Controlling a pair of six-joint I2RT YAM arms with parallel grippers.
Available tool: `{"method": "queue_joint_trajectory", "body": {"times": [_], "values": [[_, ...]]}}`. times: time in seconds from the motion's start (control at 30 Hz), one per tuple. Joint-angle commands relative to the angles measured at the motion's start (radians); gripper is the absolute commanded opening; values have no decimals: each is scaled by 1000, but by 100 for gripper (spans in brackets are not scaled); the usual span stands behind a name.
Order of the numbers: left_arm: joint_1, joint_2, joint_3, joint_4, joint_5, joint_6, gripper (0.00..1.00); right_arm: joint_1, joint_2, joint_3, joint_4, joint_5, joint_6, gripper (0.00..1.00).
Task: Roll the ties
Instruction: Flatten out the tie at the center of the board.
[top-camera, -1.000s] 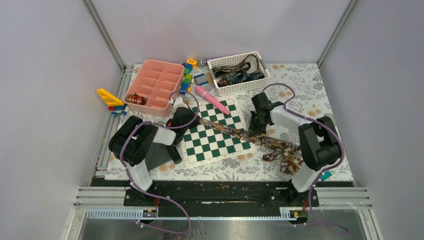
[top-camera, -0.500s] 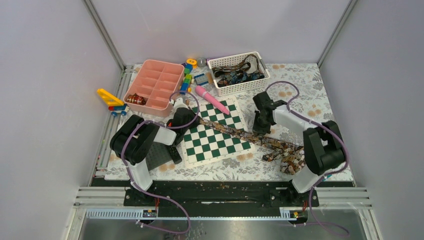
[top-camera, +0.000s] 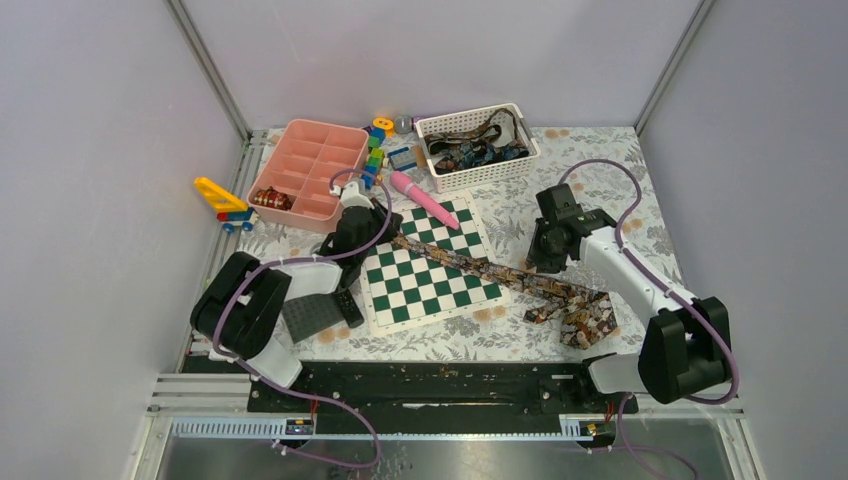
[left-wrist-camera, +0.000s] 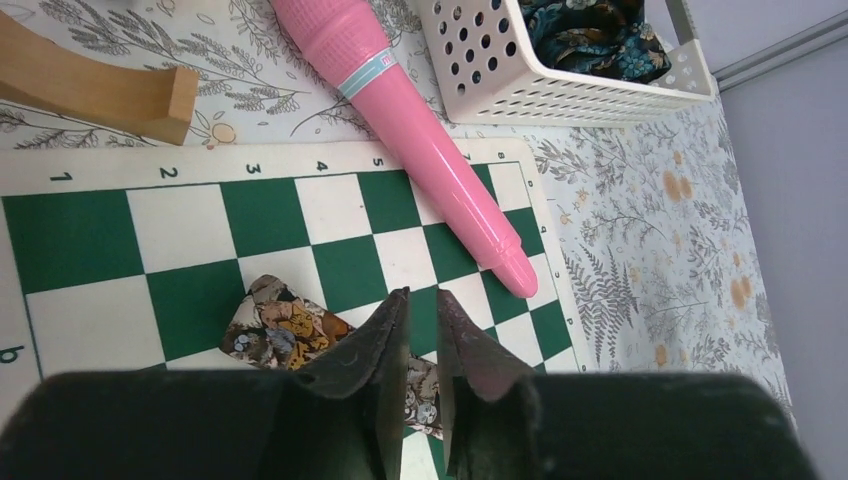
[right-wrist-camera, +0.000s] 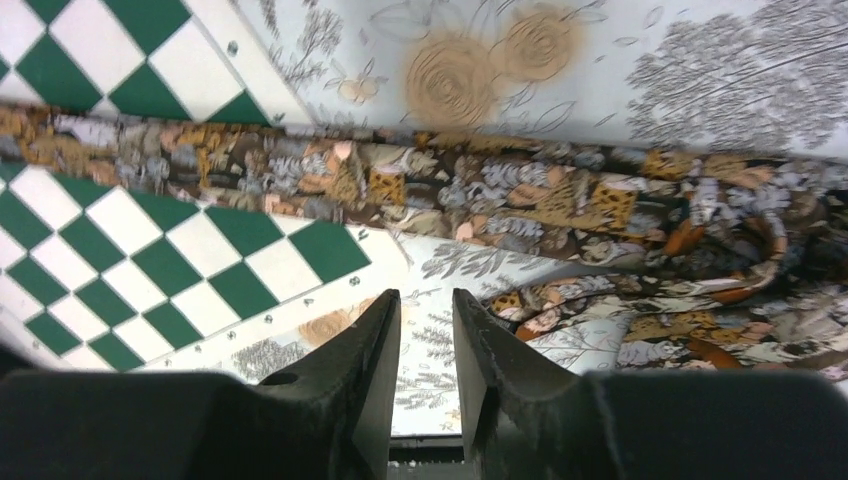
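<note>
Lying diagonally across the chessboard (top-camera: 425, 292), the tie (top-camera: 470, 265) extends onto the floral table cover (top-camera: 620, 170), its wide end folded over. The left gripper (left-wrist-camera: 420, 296) and the right gripper (right-wrist-camera: 426, 298) are slightly parted, grasping nothing.

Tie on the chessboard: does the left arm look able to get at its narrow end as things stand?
Probably yes. The left gripper hangs right over the tie near its narrow end on the chessboard, jaws slightly apart and empty. The pink wand lies off to one side, not across it.
</note>
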Motion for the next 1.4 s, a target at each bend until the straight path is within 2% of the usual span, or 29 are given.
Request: {"method": "queue_joint_trajectory", "body": {"times": [0.0, 0.13, 0.23, 0.33, 0.53, 0.7, 0.87, 1.03, 1.23, 1.37], "values": [[0, -74, -17, -40, -28, 9, 21, 1, -42, -40, 64, -168, -86, 35], [15, -123, -54, -65, -50, 2, 27, 4, -53, -63, 196, -308, -91, 36], [28, -120, -59, -87, -42, -6, 29, 39, -7, -11, 241, -348, -84, 38], [46, -104, -58, -93, -32, -23, 39, 88, 85, 75, 263, -357, -71, 36], [88, -70, -37, -81, -10, -16, 53, 167, 291, 249, 345, -405, 25, 19], [109, -30, -27, -53, 25, -16, 54, 221, 478, 409, 391, -451, 103, 2], [122, 17, -17, -56, 38, -46, 46, 269, 640, 547, 396, -474, 148, 0], [142, 43, -2, -84, 24, -77, 38, 298, 736, 626, 405, -477, 189, 0], [151, 50, 18, -128, 10, -86, 28, 320, 734, 597, 459, -424, 195, 0], [154, 58, 21, -140, 12, -85, 14, 320, 742, 595, 457, -421, 201, 0]]}}
